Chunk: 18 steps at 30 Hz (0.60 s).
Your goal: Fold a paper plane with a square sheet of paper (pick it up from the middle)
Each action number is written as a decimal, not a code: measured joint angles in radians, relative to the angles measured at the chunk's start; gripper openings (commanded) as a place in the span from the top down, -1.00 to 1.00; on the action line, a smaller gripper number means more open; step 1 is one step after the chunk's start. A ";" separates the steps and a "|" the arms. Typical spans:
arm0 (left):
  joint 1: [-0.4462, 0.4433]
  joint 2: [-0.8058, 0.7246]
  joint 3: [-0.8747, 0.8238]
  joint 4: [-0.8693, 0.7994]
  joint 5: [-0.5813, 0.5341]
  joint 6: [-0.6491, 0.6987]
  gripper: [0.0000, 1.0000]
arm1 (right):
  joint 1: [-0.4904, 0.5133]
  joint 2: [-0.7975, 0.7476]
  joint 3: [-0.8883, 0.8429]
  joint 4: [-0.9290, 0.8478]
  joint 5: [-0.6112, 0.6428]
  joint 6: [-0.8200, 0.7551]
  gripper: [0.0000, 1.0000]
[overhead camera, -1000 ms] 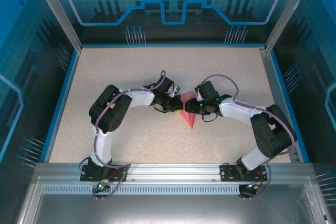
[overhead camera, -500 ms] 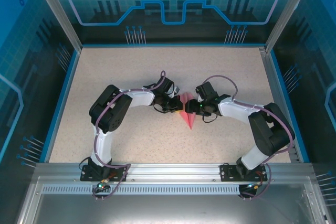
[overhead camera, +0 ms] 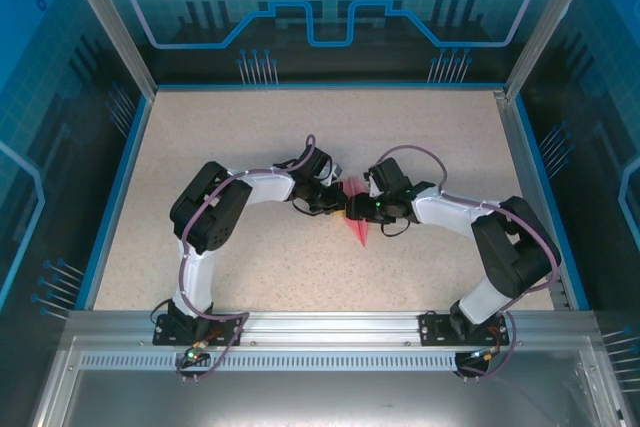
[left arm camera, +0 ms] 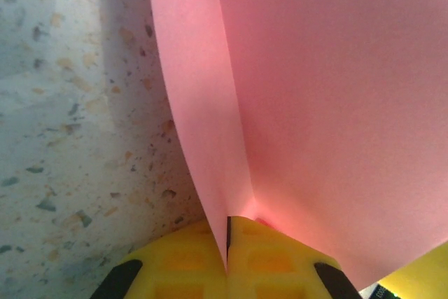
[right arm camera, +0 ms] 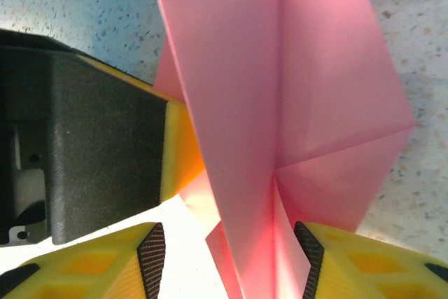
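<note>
A speckled beige worktop (overhead camera: 250,127) lies inside a blue rim (overhead camera: 112,197) that runs along its left, far and right edges. Behind the far edge stands a translucent blue panel (overhead camera: 330,7) printed with circuit-style lines and a gear. Aluminium posts (overhead camera: 105,22) rise at the far corners. A slotted aluminium rail (overhead camera: 330,327) spans the near edge.

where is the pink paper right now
Top view: the pink paper is central on the table, pinched in the left claw, the right claw straddling it.
</note>
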 measured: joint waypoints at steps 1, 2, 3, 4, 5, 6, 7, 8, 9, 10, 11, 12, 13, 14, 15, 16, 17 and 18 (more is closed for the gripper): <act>0.000 0.000 0.000 0.000 0.000 0.000 0.92 | 0.003 0.000 0.000 0.000 0.000 0.000 -0.08; 0.000 0.000 0.000 0.000 0.000 0.000 0.92 | 0.007 0.000 0.000 0.000 0.000 0.000 -0.08; 0.000 0.000 0.001 -0.001 0.000 0.000 0.92 | 0.011 0.000 0.000 -0.001 0.000 0.000 -0.06; 0.000 0.000 0.002 -0.002 0.000 0.000 0.92 | 0.017 0.000 0.000 -0.003 0.003 0.001 -0.01; 0.000 0.001 0.003 -0.003 0.000 0.000 0.91 | 0.024 0.000 0.000 -0.007 0.008 0.004 0.03; 0.000 0.001 0.003 -0.005 0.000 0.000 0.92 | 0.031 0.000 0.000 -0.011 0.016 0.006 0.06; 0.000 0.001 0.004 -0.005 0.000 0.000 0.91 | 0.040 0.000 0.000 -0.019 0.030 0.014 0.09; 0.000 0.001 0.004 -0.005 0.000 0.000 0.91 | 0.049 0.000 0.000 -0.027 0.041 0.019 0.14; 0.000 0.001 0.004 -0.005 0.000 0.000 0.90 | 0.057 0.000 0.000 -0.034 0.056 0.027 0.16; 0.000 0.001 0.004 -0.005 0.000 0.000 0.90 | 0.061 0.001 0.000 -0.041 0.066 0.030 0.17; 0.000 0.001 0.004 -0.005 0.000 0.000 0.88 | 0.064 0.002 0.000 -0.047 0.080 0.035 0.17; 0.000 0.001 0.004 -0.005 0.000 0.000 0.87 | 0.066 0.004 0.002 -0.055 0.091 0.038 0.19; 0.000 0.001 0.004 -0.005 0.000 0.000 0.85 | 0.067 0.008 0.004 -0.062 0.104 0.042 0.23; 0.000 0.001 0.004 -0.005 0.000 0.000 0.83 | 0.068 0.014 0.010 -0.072 0.115 0.044 0.26; 0.000 0.001 0.004 -0.005 0.000 0.000 0.80 | 0.070 0.022 0.015 -0.079 0.126 0.047 0.30; 0.000 0.001 0.004 -0.006 0.000 0.000 0.76 | 0.072 0.029 0.021 -0.088 0.136 0.049 0.35; 0.000 0.001 0.004 -0.007 -0.002 -0.001 0.72 | 0.074 0.037 0.032 -0.100 0.146 0.052 0.42; 0.000 0.001 0.004 -0.008 -0.002 -0.001 0.68 | 0.076 0.045 0.043 -0.107 0.156 0.055 0.48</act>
